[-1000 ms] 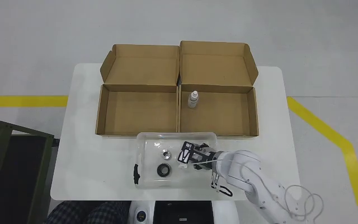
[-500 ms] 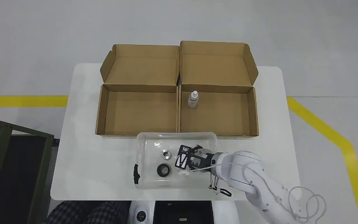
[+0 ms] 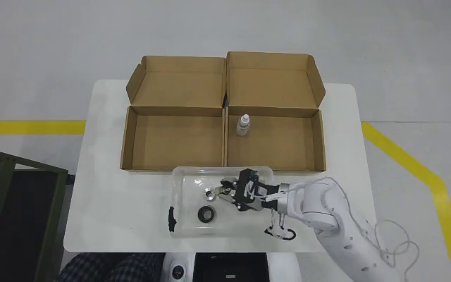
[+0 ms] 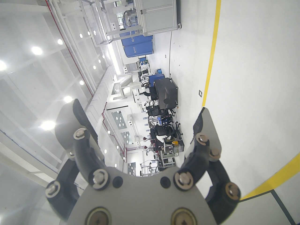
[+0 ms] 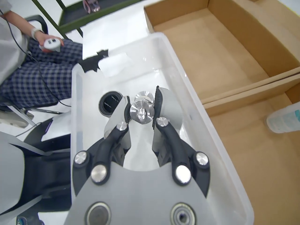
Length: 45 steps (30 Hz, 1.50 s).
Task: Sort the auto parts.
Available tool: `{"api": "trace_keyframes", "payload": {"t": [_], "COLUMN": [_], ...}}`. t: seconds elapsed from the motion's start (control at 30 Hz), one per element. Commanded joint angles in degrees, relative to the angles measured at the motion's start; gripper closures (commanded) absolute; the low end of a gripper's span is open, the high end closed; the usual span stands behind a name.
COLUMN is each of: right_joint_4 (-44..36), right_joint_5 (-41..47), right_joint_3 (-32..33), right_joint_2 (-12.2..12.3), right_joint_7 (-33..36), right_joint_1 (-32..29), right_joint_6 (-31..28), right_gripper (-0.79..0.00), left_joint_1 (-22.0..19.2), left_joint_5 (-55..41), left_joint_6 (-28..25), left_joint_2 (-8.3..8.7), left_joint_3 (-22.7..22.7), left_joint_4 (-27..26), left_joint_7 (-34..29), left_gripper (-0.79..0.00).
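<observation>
Right gripper [image 5: 142, 104] pinches the shiny metal part [image 5: 141, 115] between its pads, above the clear bin [image 5: 178, 71]; black ring [image 5: 110, 104] sits below them. Part looks stiff, dense, slick, so I'd squeeze its round sides firmly. Left gripper [image 4: 140, 108] is wide, empty.

On my feed the desk [image 3: 106, 141] is plain white. The left box [image 3: 176, 141] and the right box [image 3: 282, 144] are both unpatterned cardboard brown, inside and out. The near bin [image 3: 184, 176] is clear, colourless plastic, with a torn black patch [image 3: 170, 217] on its left rim. The silver part [image 5: 140, 113] is bright polished metal, and the ring [image 3: 206, 214] is black. The bottle [image 3: 243, 125] in the right box is white with a pale teal label. The right gripper [image 5: 142, 104] has black fingers, grey pads and shiny screw heads on a grey plate. The left gripper [image 4: 139, 106] has the same colours. The floor [image 3: 394, 42] is pale grey, crossed by a yellow line [image 3: 42, 127].
</observation>
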Motion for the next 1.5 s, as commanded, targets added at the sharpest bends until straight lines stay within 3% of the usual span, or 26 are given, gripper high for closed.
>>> {"api": "trace_keyframes", "payload": {"t": [0.0, 0.33, 0.6, 1.2, 1.47], "right_joint_4": [0.2, 1.4, 2.2, 1.0, 0.9], "right_joint_5": [1.4, 7.4, 9.9, 8.9, 7.5], "right_joint_3": [0.9, 6.7, 8.8, 10.4, 10.3], "right_joint_2": [0.0, 0.4, 0.4, 0.5, 0.6], "right_joint_7": [-2.6, -17.7, -23.6, -25.7, -17.8], "right_joint_1": [0.1, -2.4, -3.2, -3.8, -3.8], "right_joint_6": [-0.3, -3.7, -5.7, -5.8, 2.2], "right_gripper": [0.000, 0.000, 0.000, 0.000, 0.000], "left_joint_1": [0.0, 0.0, 0.0, 0.0, 0.0], "left_joint_5": [0.0, 0.0, 0.0, 0.0, 0.0], "left_joint_6": [0.0, 0.0, 0.0, 0.0, 0.0], "left_joint_2": [0.00, 0.00, 0.00, 0.00, 0.00], "left_joint_3": [0.0, 0.0, 0.0, 0.0, 0.0], "left_joint_4": [0.0, 0.0, 0.0, 0.0, 0.0], "left_joint_7": [0.0, 0.0, 0.0, 0.0, 0.0], "left_gripper": [-0.785, -0.785, -0.785, -0.785, -0.785]}}
